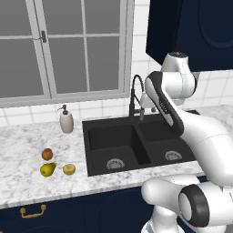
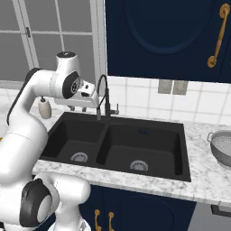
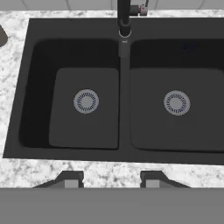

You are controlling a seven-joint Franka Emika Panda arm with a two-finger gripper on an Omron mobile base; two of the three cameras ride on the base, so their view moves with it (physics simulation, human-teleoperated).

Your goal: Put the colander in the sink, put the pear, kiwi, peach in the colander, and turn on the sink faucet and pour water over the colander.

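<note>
My gripper [image 2: 77, 109] hangs open above the black double sink [image 2: 149, 128], close to the left of the tall black faucet [image 2: 104, 97]. In the hand view its fingertips [image 3: 70, 179] stand apart over the sink's front rim [image 3: 109, 157], with nothing between them. The perforated metal colander [image 2: 221, 149] rests on the counter to the right of the sink. Left of the sink lie the reddish peach [image 1: 47, 154], the yellow-green pear [image 1: 47, 169] and the golden-tan kiwi [image 1: 69, 169]. Both basins are bare down to their silver drains. Water is out of view.
A white soap pump bottle [image 1: 66, 120] stands on the marble counter [image 1: 27, 136] behind the fruit. A window runs along the back wall and dark blue cabinets [image 2: 162, 36] hang above the right side.
</note>
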